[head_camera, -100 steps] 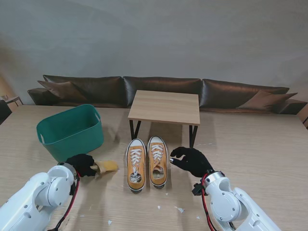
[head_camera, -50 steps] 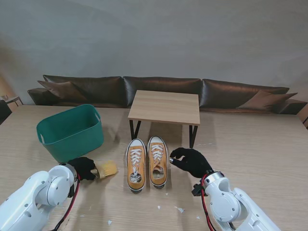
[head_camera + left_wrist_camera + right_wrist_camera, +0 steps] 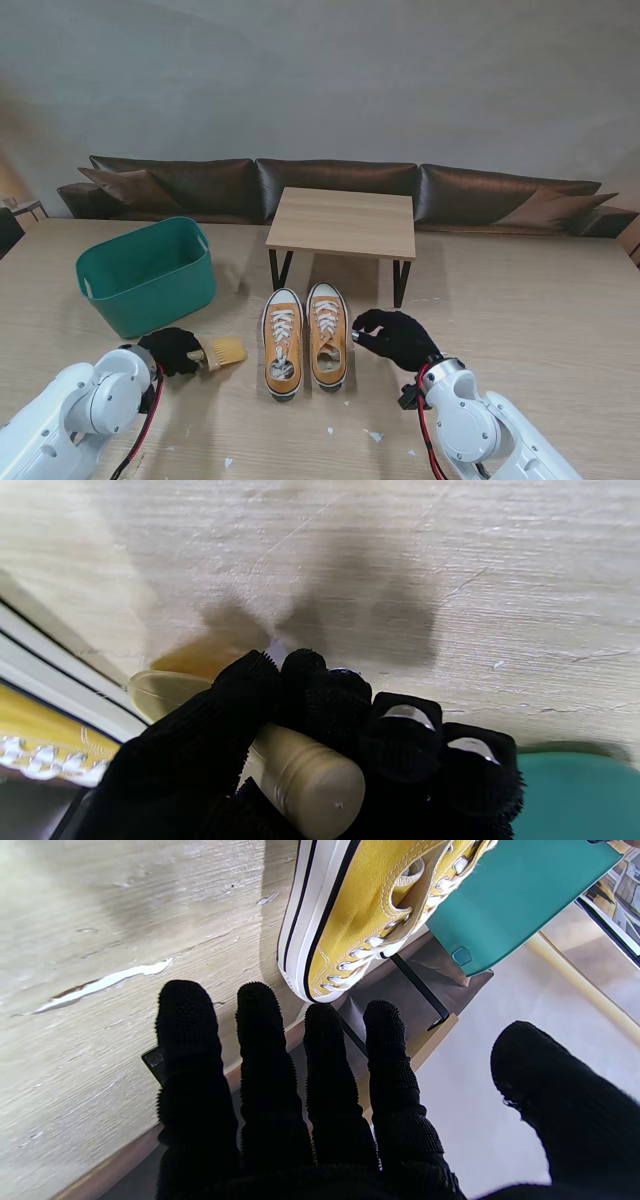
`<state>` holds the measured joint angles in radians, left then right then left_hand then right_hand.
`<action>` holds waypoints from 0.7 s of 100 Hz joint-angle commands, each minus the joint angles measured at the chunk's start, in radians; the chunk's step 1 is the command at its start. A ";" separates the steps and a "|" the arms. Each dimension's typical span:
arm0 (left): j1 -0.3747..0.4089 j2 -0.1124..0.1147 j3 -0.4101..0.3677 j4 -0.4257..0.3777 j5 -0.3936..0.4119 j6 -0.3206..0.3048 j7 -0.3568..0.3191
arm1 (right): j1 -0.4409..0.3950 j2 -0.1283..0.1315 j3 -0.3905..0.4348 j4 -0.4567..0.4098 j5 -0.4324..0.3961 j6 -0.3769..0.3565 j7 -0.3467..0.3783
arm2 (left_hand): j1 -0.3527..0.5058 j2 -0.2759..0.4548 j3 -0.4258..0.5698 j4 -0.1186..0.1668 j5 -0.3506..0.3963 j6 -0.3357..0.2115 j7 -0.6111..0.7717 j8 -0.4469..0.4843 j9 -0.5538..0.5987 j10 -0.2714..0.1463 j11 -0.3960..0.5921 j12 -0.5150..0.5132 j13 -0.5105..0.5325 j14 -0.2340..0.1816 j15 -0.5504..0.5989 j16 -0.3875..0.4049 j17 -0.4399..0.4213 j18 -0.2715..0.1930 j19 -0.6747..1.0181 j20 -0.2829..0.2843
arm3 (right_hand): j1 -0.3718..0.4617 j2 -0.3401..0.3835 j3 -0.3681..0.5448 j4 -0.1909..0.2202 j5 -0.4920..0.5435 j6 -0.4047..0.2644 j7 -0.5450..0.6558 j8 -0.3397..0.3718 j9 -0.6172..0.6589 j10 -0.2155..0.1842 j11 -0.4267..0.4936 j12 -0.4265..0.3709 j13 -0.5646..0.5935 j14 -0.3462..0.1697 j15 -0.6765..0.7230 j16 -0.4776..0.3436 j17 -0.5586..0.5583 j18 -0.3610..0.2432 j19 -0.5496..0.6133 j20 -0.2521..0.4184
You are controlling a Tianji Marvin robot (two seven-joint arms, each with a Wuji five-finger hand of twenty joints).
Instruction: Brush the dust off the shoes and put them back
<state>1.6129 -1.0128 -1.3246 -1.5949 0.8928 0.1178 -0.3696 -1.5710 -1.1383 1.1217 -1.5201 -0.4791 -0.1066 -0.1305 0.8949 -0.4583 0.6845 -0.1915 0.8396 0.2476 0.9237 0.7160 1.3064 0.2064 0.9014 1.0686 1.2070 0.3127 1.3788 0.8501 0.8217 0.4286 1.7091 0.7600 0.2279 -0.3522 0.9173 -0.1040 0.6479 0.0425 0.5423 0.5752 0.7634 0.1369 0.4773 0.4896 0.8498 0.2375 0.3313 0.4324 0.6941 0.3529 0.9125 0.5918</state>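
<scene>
Pale wood-grain tabletop (image 3: 560, 300), dark leather sofa (image 3: 330, 185) behind. Pair of yellow canvas lace-up sneakers (image 3: 305, 338) sat at frame centre, long axes running away from camera. Left hand (image 3: 172, 349) clamped on tan-handled brush (image 3: 222, 352), bristles just left of left sneaker. Right hand (image 3: 397, 337) hovered beside right sneaker, fingers apart, empty.

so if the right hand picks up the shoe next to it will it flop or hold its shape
The right shoe probably keeps its shape low down: a thick rubber sole band shows in the right wrist view. The canvas upper looks soft, so it may give under the right hand fingers. It likely feels light and sits flat, unlikely to roll.
</scene>
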 commanded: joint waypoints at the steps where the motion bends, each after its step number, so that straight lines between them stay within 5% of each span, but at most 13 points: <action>1: 0.021 -0.009 -0.016 -0.027 0.001 0.008 -0.011 | -0.005 -0.001 -0.004 0.001 -0.002 -0.004 0.015 | 0.041 0.025 0.044 -0.045 0.012 -0.018 0.020 0.005 0.062 -0.001 0.037 -0.012 0.059 0.059 0.091 -0.007 0.031 -0.007 0.052 -0.028 | -0.004 0.038 0.000 0.020 -0.013 0.003 0.013 -0.007 0.020 0.017 0.013 -0.004 0.008 0.009 0.010 0.006 -0.308 0.029 0.017 0.007; 44: 0.107 -0.019 -0.117 -0.143 -0.007 -0.018 0.014 | -0.004 -0.001 -0.006 0.003 0.004 -0.004 0.018 | 0.050 0.026 0.043 -0.043 0.018 -0.005 0.013 0.007 0.061 0.011 0.043 -0.025 0.058 0.071 0.096 -0.011 0.028 0.008 0.051 -0.023 | -0.005 0.036 -0.002 0.020 -0.014 0.004 0.013 -0.009 0.019 0.019 0.013 -0.005 0.009 0.009 0.010 0.006 -0.306 0.028 0.019 0.007; 70: 0.038 -0.027 -0.088 -0.111 -0.084 -0.064 0.069 | 0.005 -0.005 -0.009 0.008 -0.001 0.003 0.005 | 0.064 0.032 0.031 -0.039 0.014 0.008 0.004 0.013 0.059 0.023 0.045 -0.028 0.058 0.082 0.099 -0.011 0.018 0.018 0.057 -0.013 | -0.008 0.029 -0.002 0.020 -0.016 0.003 0.014 -0.009 0.020 0.016 0.015 -0.004 0.010 0.006 0.011 0.006 -0.305 0.026 0.020 0.007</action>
<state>1.6905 -1.0291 -1.4295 -1.7166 0.8035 0.0683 -0.2875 -1.5672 -1.1384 1.1151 -1.5126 -0.4772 -0.1053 -0.1339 0.9066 -0.4591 0.6884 -0.1917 0.8409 0.2508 0.9239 0.7178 1.3070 0.2049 0.9113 1.0468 1.2070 0.3140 1.3886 0.8399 0.8292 0.4356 1.7097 0.7579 0.2279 -0.3521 0.9173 -0.1040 0.6479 0.0441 0.5423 0.5752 0.7634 0.1383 0.4773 0.4896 0.8498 0.2377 0.3349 0.4324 0.6941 0.3530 0.9125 0.5918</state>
